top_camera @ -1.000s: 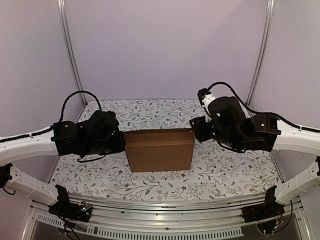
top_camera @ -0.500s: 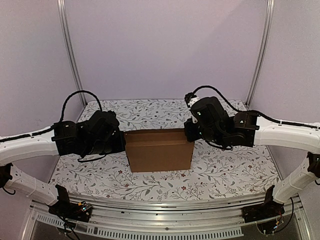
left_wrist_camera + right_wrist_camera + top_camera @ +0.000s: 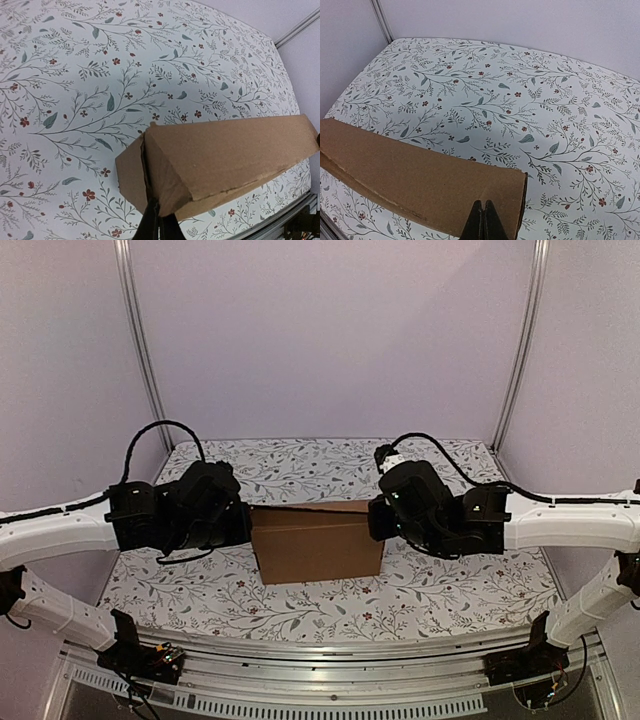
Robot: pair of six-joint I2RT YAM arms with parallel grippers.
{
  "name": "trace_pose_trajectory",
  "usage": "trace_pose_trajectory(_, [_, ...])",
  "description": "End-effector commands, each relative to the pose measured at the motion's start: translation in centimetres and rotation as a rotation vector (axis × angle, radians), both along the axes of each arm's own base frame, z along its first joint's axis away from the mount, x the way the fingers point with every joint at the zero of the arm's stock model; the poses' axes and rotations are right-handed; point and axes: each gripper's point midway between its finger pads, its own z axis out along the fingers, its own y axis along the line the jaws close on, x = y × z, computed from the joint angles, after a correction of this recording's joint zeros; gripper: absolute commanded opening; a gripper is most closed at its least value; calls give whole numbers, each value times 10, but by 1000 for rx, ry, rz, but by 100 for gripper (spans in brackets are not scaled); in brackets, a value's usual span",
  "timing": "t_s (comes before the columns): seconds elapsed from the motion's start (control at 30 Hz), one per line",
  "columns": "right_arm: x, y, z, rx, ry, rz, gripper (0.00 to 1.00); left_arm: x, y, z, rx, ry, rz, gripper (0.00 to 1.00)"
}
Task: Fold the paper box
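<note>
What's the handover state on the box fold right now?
Left gripper: shut, at the left end of the paper box, right on its corner seam; can't tell if cardboard is pinched.
Right gripper: shut, at the box's right end; same doubt.
Box: mid floral table, between the arms.
Done: sheet is already box-shaped.
Left: top edge sits slanted and the left seam gapes; it probably needs pressing square and tucking closed.

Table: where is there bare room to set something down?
Free: the far strip of table between box and back wall, and the near strip between box and front rail. Crowded: both box ends, where left gripper and right gripper pinch it.
</note>
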Motion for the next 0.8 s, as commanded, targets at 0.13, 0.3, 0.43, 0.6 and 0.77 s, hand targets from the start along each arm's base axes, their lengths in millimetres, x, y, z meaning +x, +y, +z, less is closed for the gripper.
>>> trace_pose_trajectory(0.13, [-5,-5,-28,-108,46,0,0,-18,10,-29,150,93,-62,19])
trace_pose_trajectory(0.3, [-1,1,-31,-137,39,7,0,-19,11,-19,168,76,-100,35])
trace_pose_trajectory(0.43, [-1,1,-43,-156,51,4,0,-20,5,-3,146,57,-164,51])
trace_pose_trajectory(0.6, [-1,-1,-57,-178,65,-8,0,-30,-13,16,76,60,-319,61])
trace_pose_trajectory(0.77, [0,-1,-64,-196,71,-11,0,-43,-35,51,-46,26,-481,60])
